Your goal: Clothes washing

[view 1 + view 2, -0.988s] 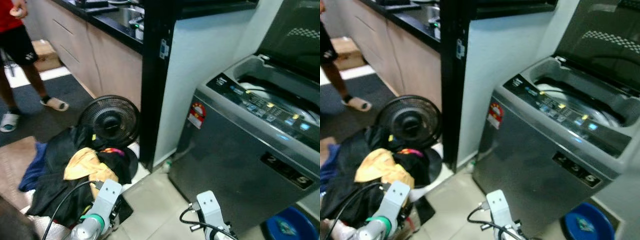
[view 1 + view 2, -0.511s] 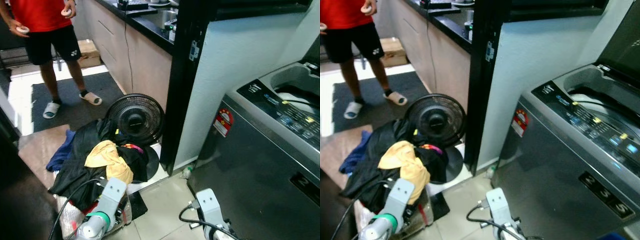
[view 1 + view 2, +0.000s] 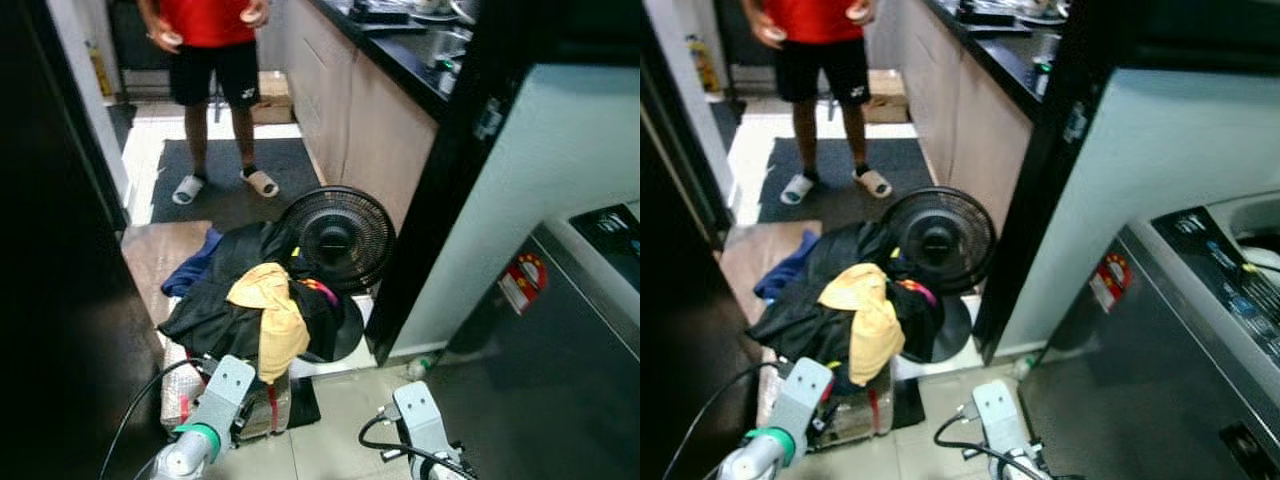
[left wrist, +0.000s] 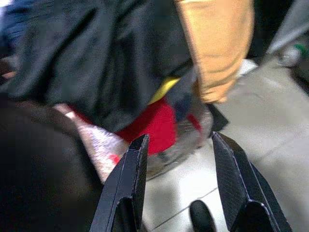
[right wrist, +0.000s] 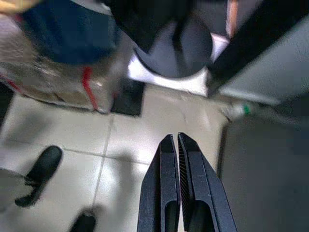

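- Black and mustard-yellow cloth heaped high: laundry pile (image 3: 262,300) sits on a plastic-wrapped package (image 3: 182,385), spilling over the sides, just in front of a black floor fan (image 3: 336,232).
- Left end effector (image 4: 178,183) hangs low beside the pile, fingers spread wide, empty; red and dark cloth lies just beyond the tips.
- Right end effector (image 5: 177,188) pressed shut on nothing, aimed at bare floor tiles (image 5: 145,140) near the fan's round base (image 5: 179,46).
- Likely snag: grabbing one hanging garment could drag the tangled heap out, shift the package, or pull the yellow garment (image 3: 275,310) off onto the tiles.
- Fan touching the heap's back edge; a hard tug could well topple it or catch cloth in the grille.
- Loose cables (image 3: 395,450) by the robot's own arms, another catch hazard on any reach.
- Person (image 3: 212,60) standing on the dark mat (image 3: 210,175) beyond the pile, well apart, though in the only long corridor.
- Tight on both sides: dark door (image 3: 60,300) at left, black panel edge (image 3: 440,190) and grey washing machine (image 3: 570,330) at right.
- Open room: pale tiles between pile and washer, enough for a turn, probably not much more.
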`<state>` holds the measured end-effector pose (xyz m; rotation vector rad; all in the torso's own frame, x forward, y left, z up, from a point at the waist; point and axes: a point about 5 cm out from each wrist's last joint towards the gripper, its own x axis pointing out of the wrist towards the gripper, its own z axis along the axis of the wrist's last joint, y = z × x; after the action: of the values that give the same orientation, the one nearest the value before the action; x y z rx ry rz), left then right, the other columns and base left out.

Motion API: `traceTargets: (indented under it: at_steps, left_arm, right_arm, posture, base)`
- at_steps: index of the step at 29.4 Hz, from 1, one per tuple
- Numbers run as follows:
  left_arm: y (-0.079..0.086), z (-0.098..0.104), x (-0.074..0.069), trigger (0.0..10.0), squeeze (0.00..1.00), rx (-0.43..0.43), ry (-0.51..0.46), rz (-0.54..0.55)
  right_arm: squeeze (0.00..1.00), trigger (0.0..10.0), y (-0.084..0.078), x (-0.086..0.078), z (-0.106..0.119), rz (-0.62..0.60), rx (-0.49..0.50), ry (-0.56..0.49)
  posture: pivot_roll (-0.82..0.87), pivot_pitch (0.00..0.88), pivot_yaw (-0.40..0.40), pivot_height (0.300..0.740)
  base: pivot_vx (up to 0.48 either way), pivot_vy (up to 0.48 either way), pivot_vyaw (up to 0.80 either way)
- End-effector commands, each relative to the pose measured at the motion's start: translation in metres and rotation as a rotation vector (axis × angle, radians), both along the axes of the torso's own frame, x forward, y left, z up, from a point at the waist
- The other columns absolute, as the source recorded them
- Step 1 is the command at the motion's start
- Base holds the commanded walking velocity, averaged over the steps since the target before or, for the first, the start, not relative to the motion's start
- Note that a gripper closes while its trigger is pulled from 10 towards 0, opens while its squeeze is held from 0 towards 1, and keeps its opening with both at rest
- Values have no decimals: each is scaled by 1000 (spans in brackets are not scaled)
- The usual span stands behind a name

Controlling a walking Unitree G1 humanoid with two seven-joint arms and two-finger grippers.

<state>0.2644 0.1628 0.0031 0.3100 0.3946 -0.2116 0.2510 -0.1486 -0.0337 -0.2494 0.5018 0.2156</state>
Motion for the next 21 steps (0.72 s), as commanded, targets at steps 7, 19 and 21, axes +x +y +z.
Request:
traceTargets:
  at_steps: [7,19,21]
  left_arm:
    - [0,-12,-10,10000,0,4,46,-1]
    - [-1,-12,-8,10000,0,5,40,-4]
    - [-2,-11,-7,10000,0,0,34,-5]
  right_arm:
    - [0,10000,-4,-11,-9,-6,-15,47]
    - [0,10000,-2,-9,-7,-8,-5,36]
    - [0,10000,-1,-7,-6,-8,7,23]
  posture:
    - [140,0,-43,740]
    - [142,0,-44,740]
    - [143,0,-45,740]
  base:
    - [0,0,744]
    - [0,0,486]
    - [0,0,0]
